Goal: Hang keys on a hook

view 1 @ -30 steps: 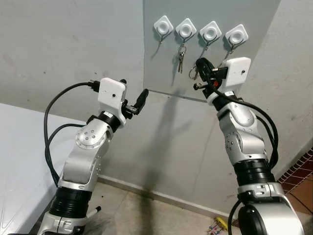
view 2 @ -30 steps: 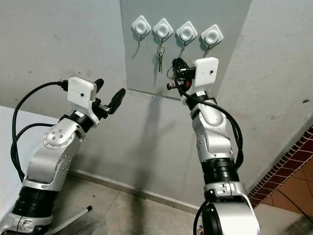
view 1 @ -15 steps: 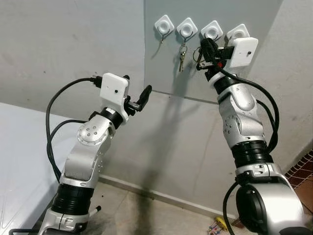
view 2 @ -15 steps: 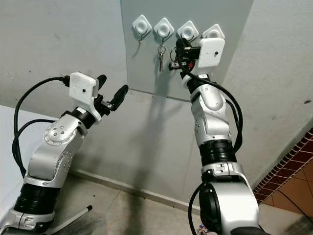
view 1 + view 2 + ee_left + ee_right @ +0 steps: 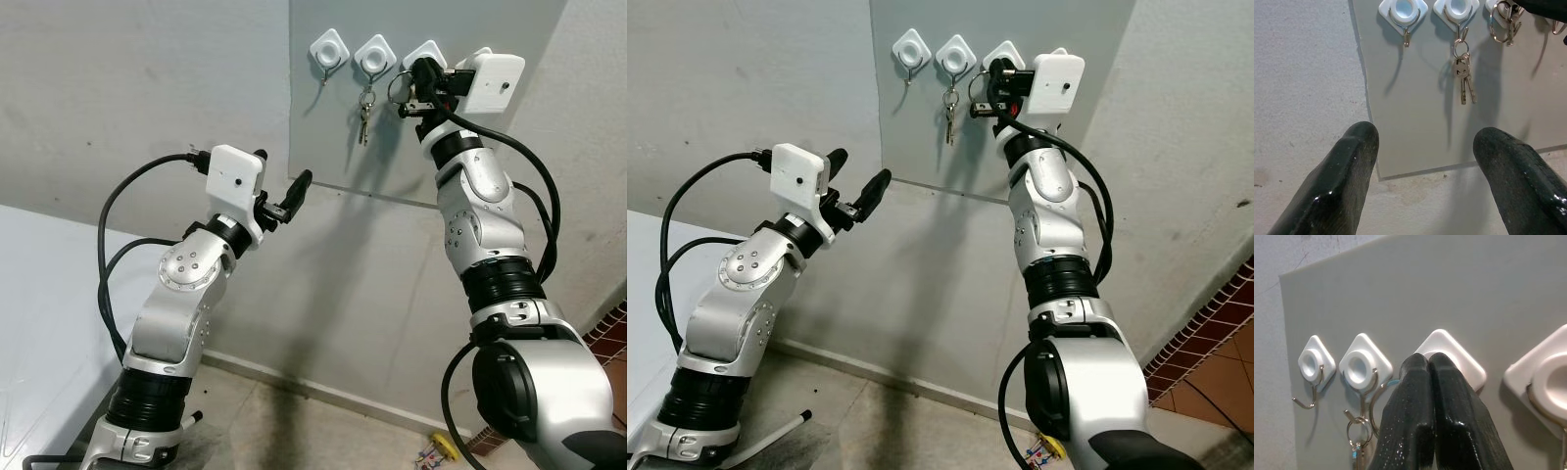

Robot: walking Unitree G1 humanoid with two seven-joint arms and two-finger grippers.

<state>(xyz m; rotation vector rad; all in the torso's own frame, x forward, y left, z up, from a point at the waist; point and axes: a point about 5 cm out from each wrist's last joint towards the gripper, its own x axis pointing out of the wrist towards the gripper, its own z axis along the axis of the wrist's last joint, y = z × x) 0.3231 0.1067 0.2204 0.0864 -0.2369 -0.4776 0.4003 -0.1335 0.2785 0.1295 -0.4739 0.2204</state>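
Keys point(image 5: 396, 90) pinched in right hand point(image 5: 419, 80), at third hook point(image 5: 1005, 54).

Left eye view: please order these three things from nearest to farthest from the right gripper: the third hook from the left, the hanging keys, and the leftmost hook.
1. Third hook: right at the right gripper.
2. Hanging keys: to its left, lower.
3. Leftmost hook: farthest left.

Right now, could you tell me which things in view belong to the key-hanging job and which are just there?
Part of the job:
- right gripper, jaws shut on the key ring
- third hook, right behind it

Just there:
- hung keys on the second hook
- left gripper, open, idle
- yellow litter on the floor
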